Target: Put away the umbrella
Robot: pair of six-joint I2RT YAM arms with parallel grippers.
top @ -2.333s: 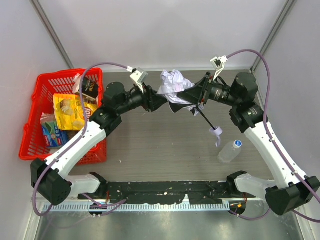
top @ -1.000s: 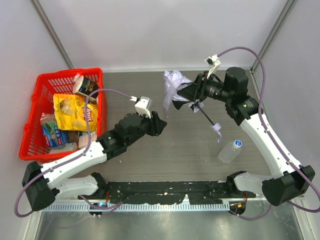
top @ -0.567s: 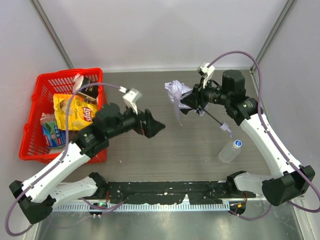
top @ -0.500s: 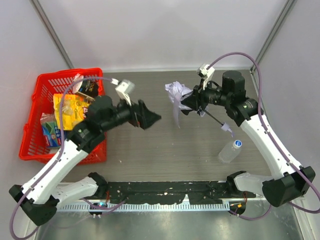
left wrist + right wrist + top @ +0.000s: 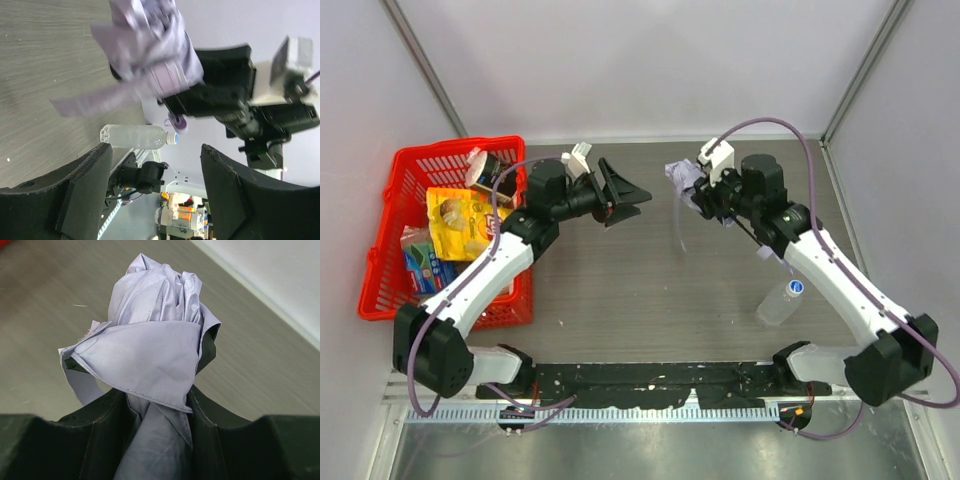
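The umbrella [image 5: 680,176] is a bunched pale lavender-grey canopy held above the back middle of the table. Its thin black shaft runs down-right under the right arm to the small handle [image 5: 766,257]. My right gripper [image 5: 698,196] is shut on the canopy, which fills the right wrist view [image 5: 155,345] between the two black fingers [image 5: 95,440]. A loose fabric strip [image 5: 680,235] hangs below it. My left gripper [image 5: 628,196] is open and empty, a short way left of the umbrella and pointing at it. The left wrist view shows the canopy [image 5: 150,55] beyond the spread fingers [image 5: 80,195].
A red basket [image 5: 382,262] with snack packets stands at the far left. A clear water bottle with a blue cap [image 5: 780,300] stands at the right, near the right arm; it also shows in the left wrist view [image 5: 132,136]. Grey walls close the back and sides.
My left arm has let go of the canopy, swung away, then come back and now points at the umbrella. My right arm has carried the umbrella to the right.
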